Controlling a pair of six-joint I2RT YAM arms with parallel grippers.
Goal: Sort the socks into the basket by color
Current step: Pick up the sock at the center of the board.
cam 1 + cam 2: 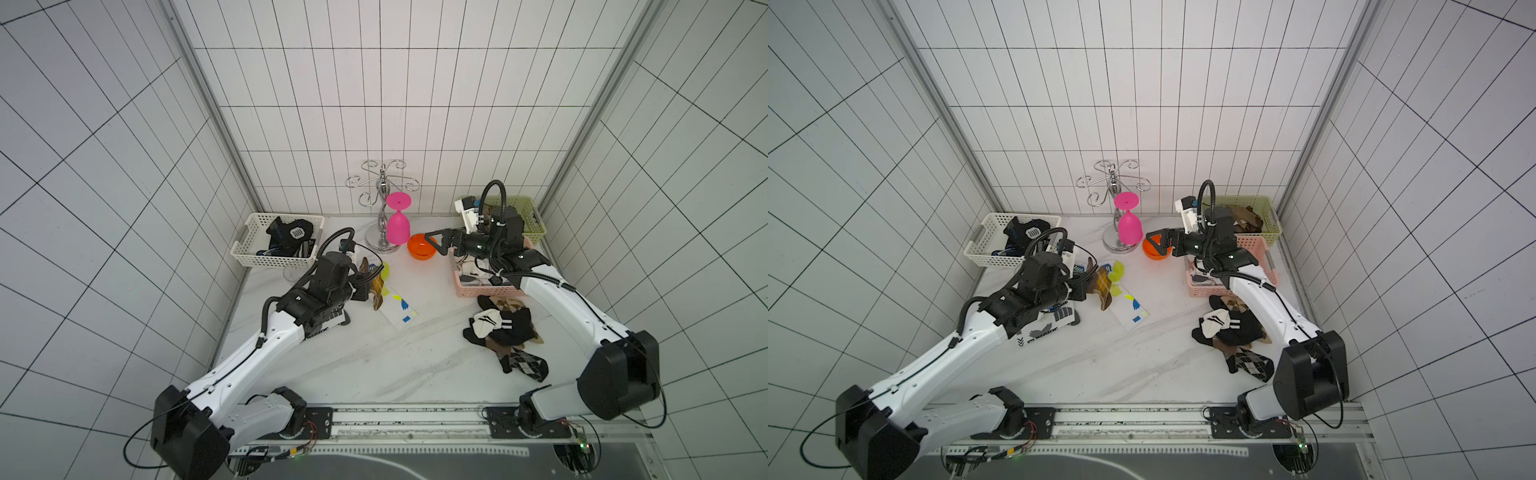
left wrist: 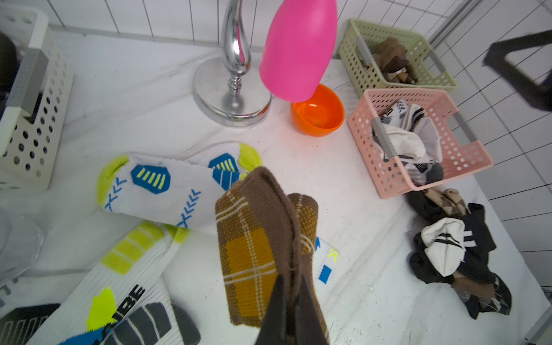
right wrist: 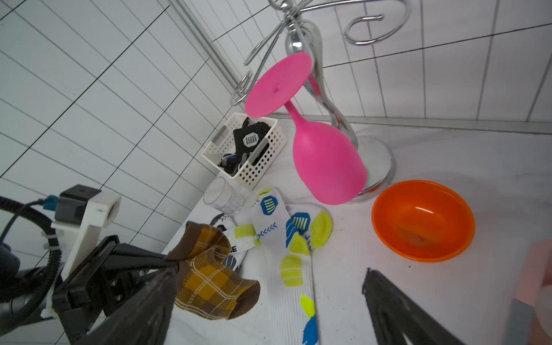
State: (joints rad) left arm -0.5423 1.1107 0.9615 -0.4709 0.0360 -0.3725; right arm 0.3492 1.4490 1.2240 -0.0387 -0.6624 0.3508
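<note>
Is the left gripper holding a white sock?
No, the left gripper is shut on the brown plaid sock, as the left wrist view shows.

**A:** Back left, the white perforated plastic basket (image 1: pixel 270 259); back right, the green perforated plastic basket (image 1: pixel 534 222), with the pink perforated plastic basket (image 1: pixel 486 291) before it.

**B:** Between them, the chrome wire glass rack (image 1: pixel 381 195), orange plastic bowl (image 1: pixel 420 249) just right of its base; heap of mixed fabric socks (image 1: pixel 505 328) before the pink basket.

A pink goblet (image 1: pixel 397 227) is seen hung upside down from a chrome rack (image 1: pixel 376 243) at the centre of a top view, with an orange bowl (image 1: pixel 421 247) set just right of it (contact cannot be told). A clear tumbler (image 3: pixel 222 195) is shown on the white marbled tabletop (image 1: pixel 374 365).
</note>
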